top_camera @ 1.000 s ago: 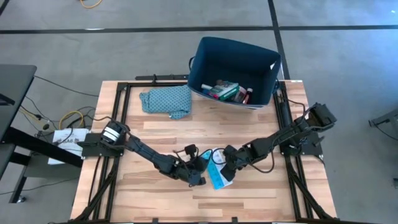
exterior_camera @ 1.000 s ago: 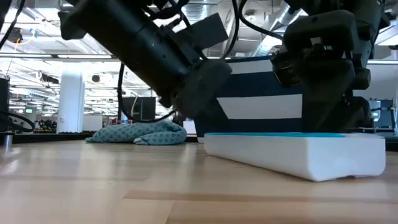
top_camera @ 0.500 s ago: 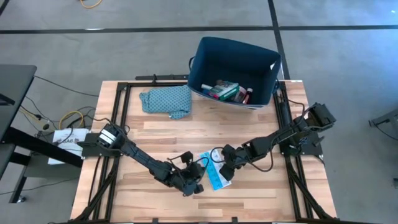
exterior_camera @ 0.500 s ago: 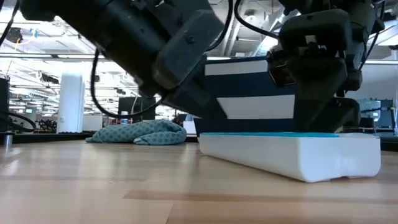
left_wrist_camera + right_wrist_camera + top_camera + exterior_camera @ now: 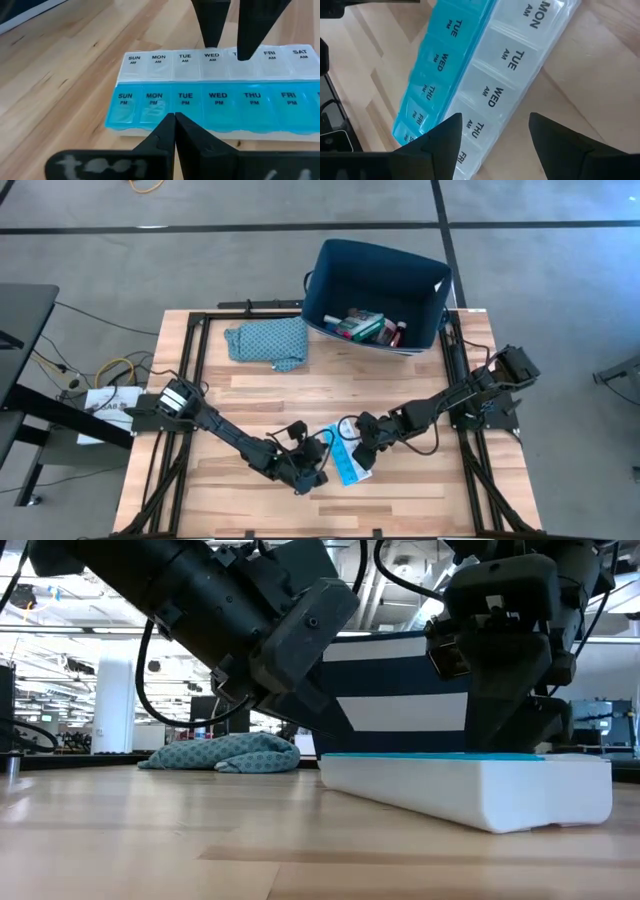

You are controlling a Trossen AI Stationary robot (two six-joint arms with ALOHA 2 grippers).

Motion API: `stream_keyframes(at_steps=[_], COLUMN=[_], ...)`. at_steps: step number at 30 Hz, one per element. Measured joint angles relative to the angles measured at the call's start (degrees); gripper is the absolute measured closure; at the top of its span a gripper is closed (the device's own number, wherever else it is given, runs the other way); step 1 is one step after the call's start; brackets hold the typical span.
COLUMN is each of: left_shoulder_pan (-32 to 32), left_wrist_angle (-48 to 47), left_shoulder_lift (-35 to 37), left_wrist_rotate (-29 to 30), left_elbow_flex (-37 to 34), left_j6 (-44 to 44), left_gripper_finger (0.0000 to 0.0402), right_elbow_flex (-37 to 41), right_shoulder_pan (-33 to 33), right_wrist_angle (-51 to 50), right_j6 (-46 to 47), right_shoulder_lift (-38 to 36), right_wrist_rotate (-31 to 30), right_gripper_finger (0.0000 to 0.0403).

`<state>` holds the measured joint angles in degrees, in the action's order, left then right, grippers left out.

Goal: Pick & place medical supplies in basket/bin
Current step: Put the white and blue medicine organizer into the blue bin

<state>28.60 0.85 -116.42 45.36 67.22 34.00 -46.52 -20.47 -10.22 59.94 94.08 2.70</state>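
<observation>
The table [image 5: 250, 390] carries the navy bin [image 5: 330, 265] at its far edge, holding several supplies already, with the teal cloth [image 5: 268, 340] just beside it on the left. Since 1 second ago the left gripper [image 5: 312, 477] has pulled back toward the near edge, and now sits just beside the pill organiser [image 5: 347, 462], its 2 fingers pressed together. The right gripper [image 5: 362, 453] has barely shifted; its fingers stand apart over the organiser's white AM row. The organiser lies flat near the table's front centre, its long axis running diagonally from far-left to near-right, lids facing up.
</observation>
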Motion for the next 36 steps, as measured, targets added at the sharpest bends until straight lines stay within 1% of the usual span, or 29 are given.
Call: stream_keyframes(at_steps=[3,7,8,13,16,19,24,27,29,32,35,36], left_shoulder_pan=[-0.02,0.0,-0.1,-0.4,-0.05,0.96,2.4,2.76,2.95,3.15,2.41,1.97], left_wrist_angle=[0.1,1.13,1.74,3.01,1.93,1.6,0.23,-0.01,1.81,9.11,16.09,16.99], left_shoulder_lift=[-0.25,-3.43,-4.46,-7.1,-7.12,-6.7,-4.64,-3.66,-3.02,-2.54,-2.68,-2.71], left_wrist_rotate=[0.18,-0.01,-0.97,-1.56,-1.37,0.83,3.85,4.24,4.56,4.8,1.78,0.67], left_elbow_flex=[0.0,0.07,0.09,0.17,0.22,0.09,-0.04,-0.03,-0.04,-0.02,0.01,0.03], left_j6=[-0.11,0.09,0.47,3.86,5.56,5.17,4.7,5.3,5.11,-0.81,-6.39,-7.35], left_gripper_finger=[0.0401,0.0401,0.0401,0.0401,0.0401,0.0401,0.0401,0.0401,0.0401,0.0401,0.0401,0.0401], right_elbow_flex=[0.0,0.0,0.0,0.0,0.0,0.0,-0.15,1.26,2.67,3.86,4.92,5.24], right_shoulder_pan=[0.0,0.0,0.0,0.0,-0.1,-0.75,-2.8,-3.79,-4.52,-5.36,-5.46,-5.4], right_wrist_angle=[0.0,0.31,0.45,0.92,1.23,0.75,-3.33,-1.22,2.3,6.12,9.72,10.84], right_j6=[0.0,0.01,0.01,1.5,1.53,2.66,4.51,7.25,8.44,9.03,9.05,9.05], right_shoulder_lift=[0.0,0.03,0.04,0.04,0.04,0.04,-0.02,-0.18,-0.19,-0.07,0.09,0.13], right_wrist_rotate=[0.01,0.02,0.04,0.09,0.24,0.2,-1.09,-1.84,-1.95,-2.74,-3.52,-3.98], right_gripper_finger=[0.0179,0.0179,0.0179,0.0179,0.0178,0.0178,0.0179,0.0179,0.0178,0.0178,0.0178,0.0178])
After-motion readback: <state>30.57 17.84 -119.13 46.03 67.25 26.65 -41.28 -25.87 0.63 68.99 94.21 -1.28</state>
